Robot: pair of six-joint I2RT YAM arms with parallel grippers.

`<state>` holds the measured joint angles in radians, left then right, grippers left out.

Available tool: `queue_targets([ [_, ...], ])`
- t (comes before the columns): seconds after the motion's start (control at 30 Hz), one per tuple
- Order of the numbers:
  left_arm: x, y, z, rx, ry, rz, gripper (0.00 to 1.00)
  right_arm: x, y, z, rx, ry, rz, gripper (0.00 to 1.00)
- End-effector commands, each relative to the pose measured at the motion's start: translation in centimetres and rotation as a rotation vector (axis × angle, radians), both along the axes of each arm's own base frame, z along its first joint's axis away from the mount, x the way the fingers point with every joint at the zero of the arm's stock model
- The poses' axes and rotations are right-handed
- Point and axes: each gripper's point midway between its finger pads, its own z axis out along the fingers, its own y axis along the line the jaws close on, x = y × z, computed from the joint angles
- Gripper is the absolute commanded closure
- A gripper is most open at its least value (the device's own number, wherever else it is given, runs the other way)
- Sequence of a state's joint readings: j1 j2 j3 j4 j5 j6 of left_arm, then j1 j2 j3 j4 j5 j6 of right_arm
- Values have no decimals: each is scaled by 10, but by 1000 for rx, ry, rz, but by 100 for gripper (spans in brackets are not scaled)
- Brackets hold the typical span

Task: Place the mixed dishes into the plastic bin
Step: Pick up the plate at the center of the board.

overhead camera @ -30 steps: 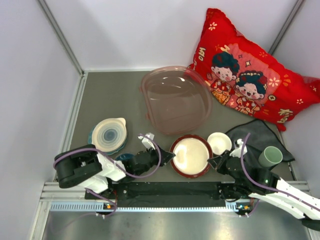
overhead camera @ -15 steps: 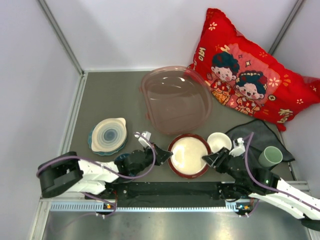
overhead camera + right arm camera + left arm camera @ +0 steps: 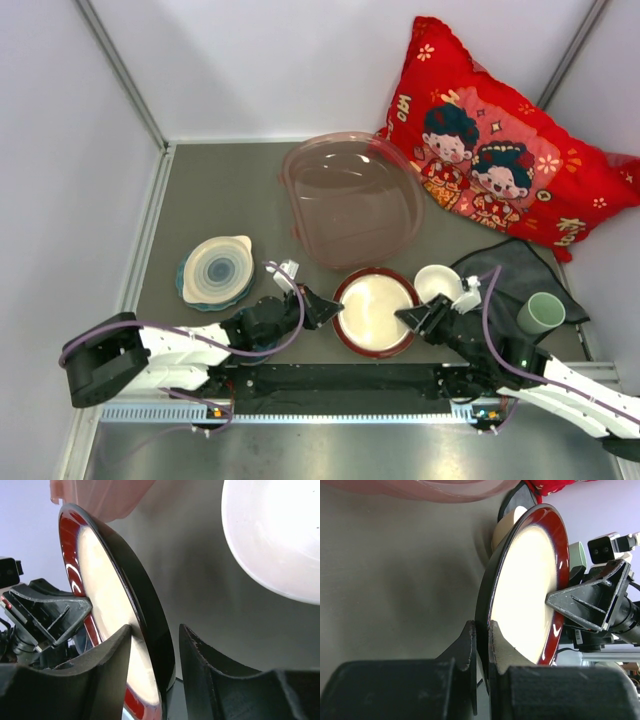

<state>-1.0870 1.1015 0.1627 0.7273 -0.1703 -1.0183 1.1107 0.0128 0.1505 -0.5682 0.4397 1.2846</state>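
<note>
A red-rimmed plate with a cream face (image 3: 375, 312) stands near the front edge, just in front of the translucent pink plastic bin (image 3: 350, 200). My left gripper (image 3: 328, 310) is shut on the plate's left rim; in the left wrist view both fingers (image 3: 480, 625) pinch that rim, and the plate (image 3: 530, 580) looks tilted up. My right gripper (image 3: 408, 318) is open around the right rim (image 3: 155, 627), with a gap to the outer finger. The other mixed dishes are a blue-ringed handled plate (image 3: 217, 270) stacked on a teal one, a white bowl (image 3: 438, 285) and a pale green cup (image 3: 540, 313).
A red cartoon-print pillow (image 3: 500, 140) leans at the back right. A dark grey cloth (image 3: 510, 265) lies under the cup and beside the white bowl (image 3: 275, 535). Metal rails and white walls bound the grey mat.
My right gripper has opened off the plate's right rim. The left arm has risen a little and shifted the plate slightly left, still gripping it.
</note>
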Motion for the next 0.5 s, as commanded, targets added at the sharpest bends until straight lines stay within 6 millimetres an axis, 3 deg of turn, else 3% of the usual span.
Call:
queue_targets([
  [0.0, 0, -14, 87, -308, -90, -31, 100, -1, 11, 31, 145, -80, 34, 58],
  [0.1, 0, -15, 87, -316, -83, -35, 100, -1, 15, 31, 158, -87, 46, 60],
  [0.13, 0, -14, 87, -316, -84, -32, 100, -1, 16, 31, 163, -92, 48, 65],
  [0.17, 0, -14, 87, -318, -84, -34, 100, -1, 17, 31, 165, -92, 51, 80],
  [0.27, 0, -14, 86, -309, -83, -32, 100, -1, 17, 32, 167, -93, 54, 100],
  [0.37, 1, -14, 84, -299, -85, -32, 99, -2, 13, 35, 152, -98, 50, 100],
  [0.47, 2, -13, 82, -282, -88, -26, 89, -1, 8, 43, 147, -108, 38, 100],
])
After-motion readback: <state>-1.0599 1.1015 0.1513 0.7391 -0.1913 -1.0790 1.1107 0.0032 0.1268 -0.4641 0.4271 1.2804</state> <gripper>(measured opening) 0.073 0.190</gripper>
